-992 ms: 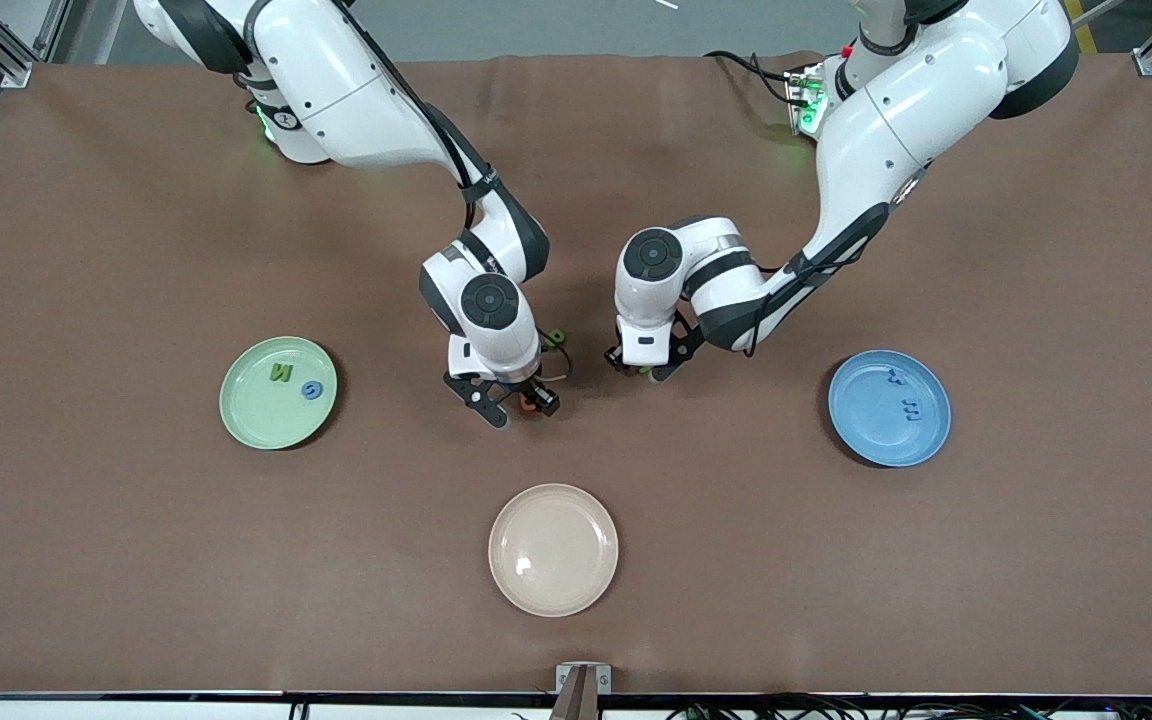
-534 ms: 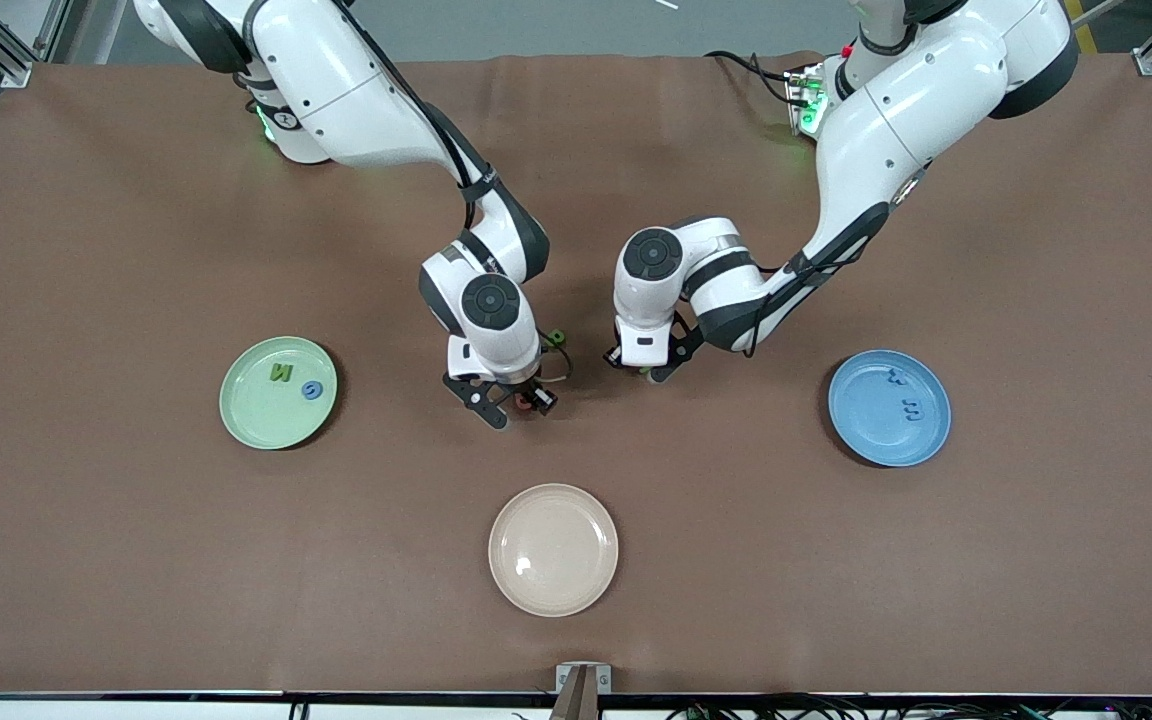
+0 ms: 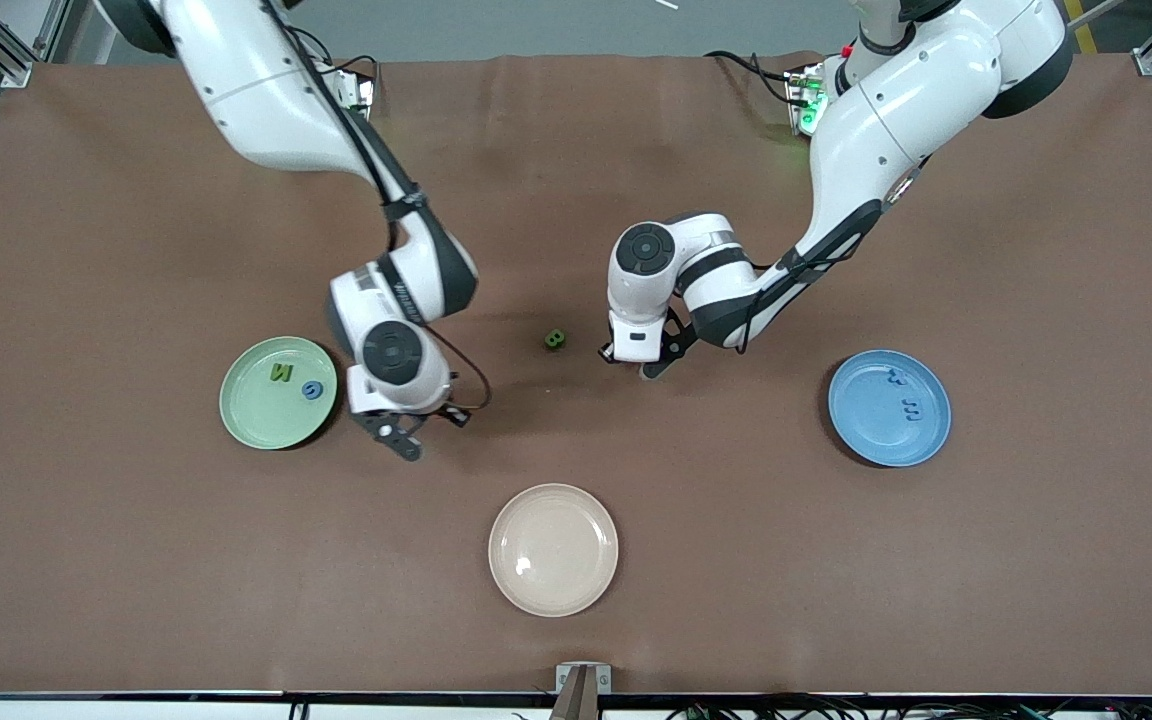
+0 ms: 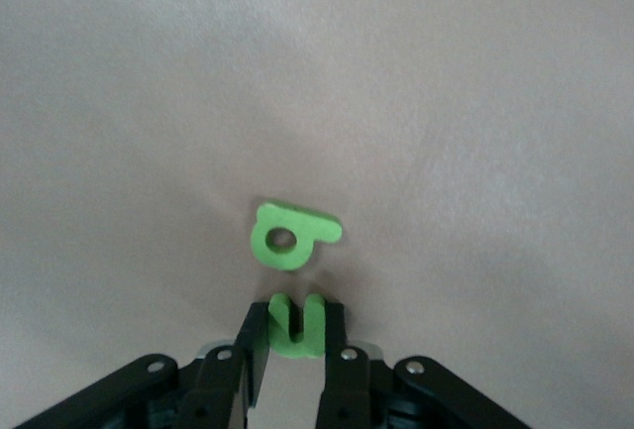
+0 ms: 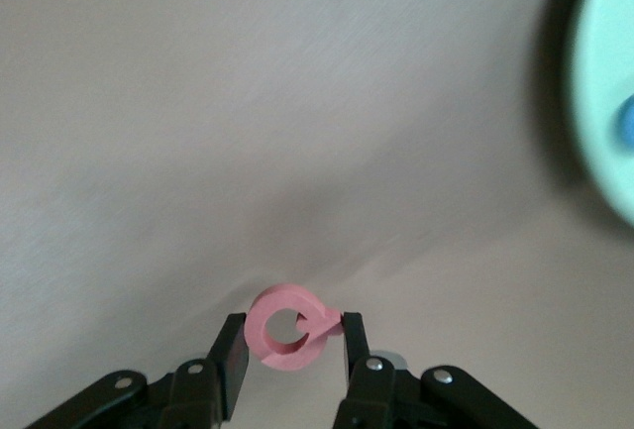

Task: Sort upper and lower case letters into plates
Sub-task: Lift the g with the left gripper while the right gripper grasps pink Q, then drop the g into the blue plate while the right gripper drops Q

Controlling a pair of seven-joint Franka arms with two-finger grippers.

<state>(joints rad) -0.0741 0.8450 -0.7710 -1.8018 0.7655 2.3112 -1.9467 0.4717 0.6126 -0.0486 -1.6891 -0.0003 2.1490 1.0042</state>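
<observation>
My right gripper (image 3: 427,429) is shut on a pink-red letter (image 5: 292,328) and holds it over the table beside the mint green plate (image 3: 248,410). That plate holds a green letter (image 3: 280,373) and a blue letter (image 3: 311,390). My left gripper (image 3: 629,363) is shut on a bright green u-shaped letter (image 4: 294,325), low over mid-table. Another bright green letter (image 4: 287,236) lies just off its fingertips. A dark green letter (image 3: 555,339) lies on the table between the arms. The blue plate (image 3: 876,435) holds two blue letters (image 3: 896,378) (image 3: 908,409).
A cream-beige plate (image 3: 553,549) sits nearer to the front camera, mid-table, with nothing in it. The mint plate's rim (image 5: 599,102) shows in the right wrist view. The brown mat (image 3: 136,560) covers the whole table.
My right arm has swung from mid-table toward the mint plate with the pink-red letter, uncovering the dark green letter. My left gripper has shifted only slightly.
</observation>
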